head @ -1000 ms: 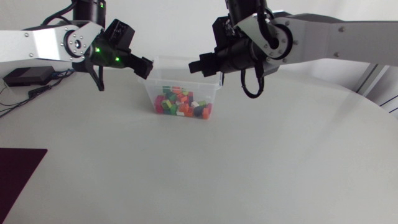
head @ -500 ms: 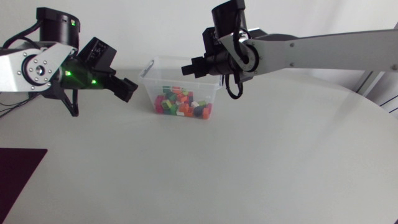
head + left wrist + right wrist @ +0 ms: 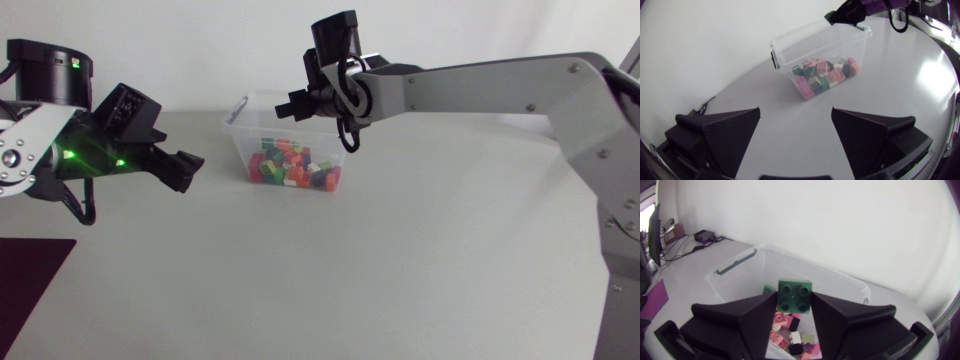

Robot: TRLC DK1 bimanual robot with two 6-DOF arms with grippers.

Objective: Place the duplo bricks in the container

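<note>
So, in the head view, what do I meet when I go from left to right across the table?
Mat → left gripper → container. The right gripper hangs over the container, so I leave it out.

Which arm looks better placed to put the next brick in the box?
The right arm: the right gripper holds a green brick above the open container, while the left gripper is open, empty and back from it.

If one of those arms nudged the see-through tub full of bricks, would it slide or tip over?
Probably slide: the tub has a broad base, and the bricks weight its bottom. Its thin clear walls likely flex a little. The smooth table suggests little grip.
</note>
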